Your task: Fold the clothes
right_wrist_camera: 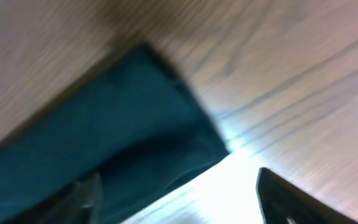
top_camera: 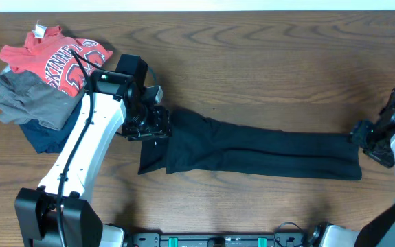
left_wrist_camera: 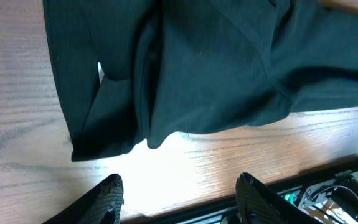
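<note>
**foldbot_fan:** Overhead view has the clothes [top_camera: 252, 147] laid out as one long black strip across the worktop [top_camera: 252, 55]. The wider, bunched end is on the robot's left and the narrow end runs out to its right. The left jaws sit just beside the wide end, and the right jaws are right at the narrow tip. How do you reckon it'll handle?

**yam_tinkerer:** Light and totally floppy, I'd say. It looks like soft fabric with no stiffness, so whatever you lift will sag and drag the rest along the wood. It's not fragile or really slippery, but the layers can slide over each other, so you might pinch only the top one. The left wrist view shows the left jaws wide apart with nothing between them, fingers [left_wrist_camera: 111, 198] over bare wood just short of the hem. The right jaws are also wide apart and holding nothing, with the squared-off end of the cloth lying partly under one finger [right_wrist_camera: 86, 194]. That view's blurry though.

**foldbot_fan:** So where'd you grab?

**yam_tinkerer:** A corner or the edge at each end, going low enough to catch every layer. A grab in the middle would probably just bunch it up. And I'd stay clear of the red shirt [top_camera: 53, 58] pile off to the left.
</note>
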{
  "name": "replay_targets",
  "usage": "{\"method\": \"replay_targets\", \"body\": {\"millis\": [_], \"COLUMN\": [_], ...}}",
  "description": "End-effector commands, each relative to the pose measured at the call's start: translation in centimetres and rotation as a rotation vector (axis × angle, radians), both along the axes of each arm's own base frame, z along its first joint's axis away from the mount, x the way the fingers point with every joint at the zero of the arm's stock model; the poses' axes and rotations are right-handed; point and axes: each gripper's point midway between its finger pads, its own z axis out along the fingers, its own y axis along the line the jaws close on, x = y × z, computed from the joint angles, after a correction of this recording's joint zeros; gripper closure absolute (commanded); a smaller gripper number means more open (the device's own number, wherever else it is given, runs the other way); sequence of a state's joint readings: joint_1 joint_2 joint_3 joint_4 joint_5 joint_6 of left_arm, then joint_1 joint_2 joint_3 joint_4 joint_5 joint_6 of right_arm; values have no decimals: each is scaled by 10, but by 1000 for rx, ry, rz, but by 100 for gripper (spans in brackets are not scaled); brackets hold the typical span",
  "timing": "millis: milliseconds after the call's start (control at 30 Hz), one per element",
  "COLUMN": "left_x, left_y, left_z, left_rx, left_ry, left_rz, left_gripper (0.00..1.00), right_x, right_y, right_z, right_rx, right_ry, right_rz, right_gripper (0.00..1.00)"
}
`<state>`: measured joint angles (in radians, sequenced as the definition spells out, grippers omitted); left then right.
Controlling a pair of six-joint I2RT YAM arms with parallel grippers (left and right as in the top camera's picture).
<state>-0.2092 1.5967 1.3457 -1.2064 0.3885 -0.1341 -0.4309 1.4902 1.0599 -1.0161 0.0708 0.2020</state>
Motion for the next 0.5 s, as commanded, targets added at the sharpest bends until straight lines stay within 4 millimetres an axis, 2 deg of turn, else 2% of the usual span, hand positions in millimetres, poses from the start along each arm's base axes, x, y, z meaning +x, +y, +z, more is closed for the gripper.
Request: {"method": "replay_targets", "body": {"millis": [0, 200, 467], "left_x": [0, 0, 0], "left_y": [4, 4, 4], "left_z": [1, 1, 1], "left_rx": [7, 7, 7], "left_ry": [-10, -11, -14], "left_rz": [8, 8, 4], "left_gripper": [36, 34, 34], "right_x": [-4, -18, -26], "right_y": [16, 4, -7], "right_z": [-27, -69, -103], "right_rx": [125, 140, 139], "right_ry": [75, 234, 325], "right_rz": [80, 58, 68], "right_gripper": [13, 8, 11]}}
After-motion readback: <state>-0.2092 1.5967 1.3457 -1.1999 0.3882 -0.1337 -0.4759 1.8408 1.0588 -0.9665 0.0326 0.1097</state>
